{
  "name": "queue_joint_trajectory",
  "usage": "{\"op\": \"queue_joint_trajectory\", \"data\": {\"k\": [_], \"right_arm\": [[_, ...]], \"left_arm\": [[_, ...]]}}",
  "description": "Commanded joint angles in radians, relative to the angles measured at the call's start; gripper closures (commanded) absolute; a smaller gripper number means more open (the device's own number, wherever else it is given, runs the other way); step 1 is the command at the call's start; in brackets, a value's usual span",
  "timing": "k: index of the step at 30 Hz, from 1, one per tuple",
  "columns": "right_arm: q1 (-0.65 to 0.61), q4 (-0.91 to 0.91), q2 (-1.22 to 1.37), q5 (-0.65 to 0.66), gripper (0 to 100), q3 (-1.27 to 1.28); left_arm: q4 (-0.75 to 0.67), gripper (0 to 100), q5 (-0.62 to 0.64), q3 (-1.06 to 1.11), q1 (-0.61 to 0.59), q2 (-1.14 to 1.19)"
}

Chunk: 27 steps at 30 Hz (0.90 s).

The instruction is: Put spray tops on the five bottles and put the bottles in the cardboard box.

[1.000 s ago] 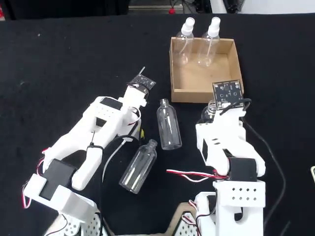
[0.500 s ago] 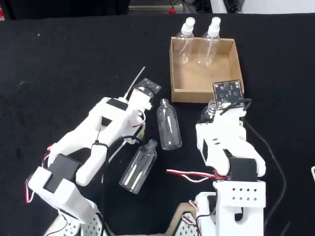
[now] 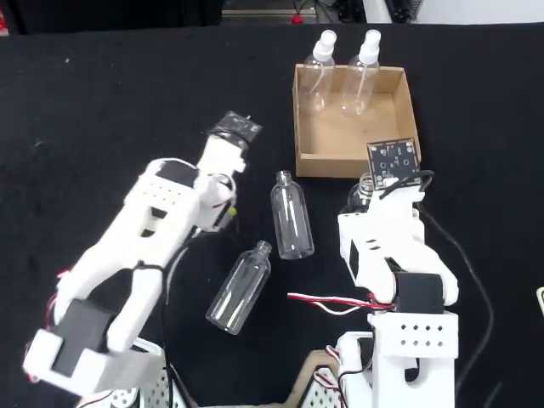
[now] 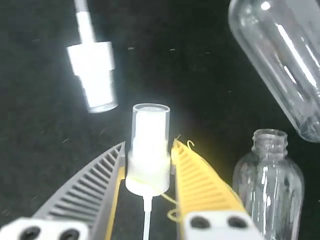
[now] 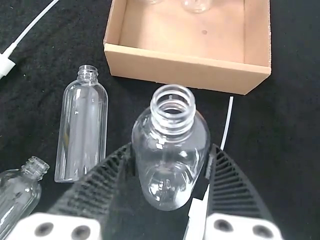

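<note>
Spray top [image 4: 150, 125] sits clamped in the left gripper [image 4: 148, 146]. The right gripper [image 5: 171, 150] grasps an open bottle [image 5: 172, 125] just beside the cardboard box [image 3: 353, 163]. Two capped bottles [image 3: 321, 72] stand inside the box, and two bare bottles [image 3: 291, 214] lie between the arms.

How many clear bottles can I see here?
5: two capped bottles in the cardboard box, two open bottles lying on the table, one more bottle in the right tool.

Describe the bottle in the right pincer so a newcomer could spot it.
Start at the cardboard box. Just outside its near wall, the right pincer grips a clear bottle. Unlike the capped pair in the box it has no spray top, and unlike the two lying flat, it is held.
</note>
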Motion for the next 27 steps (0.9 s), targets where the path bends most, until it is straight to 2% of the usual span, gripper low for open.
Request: {"op": "queue_joint_trajectory", "data": {"k": [1, 4, 8, 12, 16, 22, 27], "right_arm": [[-0.012, -0.02, -0.038, -0.009, 82.8, -0.015], [-0.038, -0.02, -0.038, -0.009, 82.8, -0.018], [-0.057, -0.026, -0.042, -0.008, 82.8, -0.022], [-0.11, -0.028, -0.156, -0.008, 82.6, 0.03], [-0.129, -0.068, -0.357, -0.008, 82.8, 0.134], [-0.138, -0.077, -0.588, -0.012, 82.8, 0.225], [-0.23, -0.081, -0.717, -0.043, 82.8, 0.283]], "left_arm": [[0.081, 89, -0.006, -0.01, -0.097, -0.207], [0.084, 89, 0.008, 0.001, -0.177, -0.347], [0.077, 89, 0.153, 0.024, -0.191, -0.52], [0.025, 89, 0.224, 0.071, -0.088, -0.723], [-0.11, 90, 0.233, 0.15, -0.013, -0.862], [-0.249, 90, 0.374, 0.162, -0.002, -0.891], [-0.348, 90, 0.416, 0.13, 0.067, -0.893]]}}
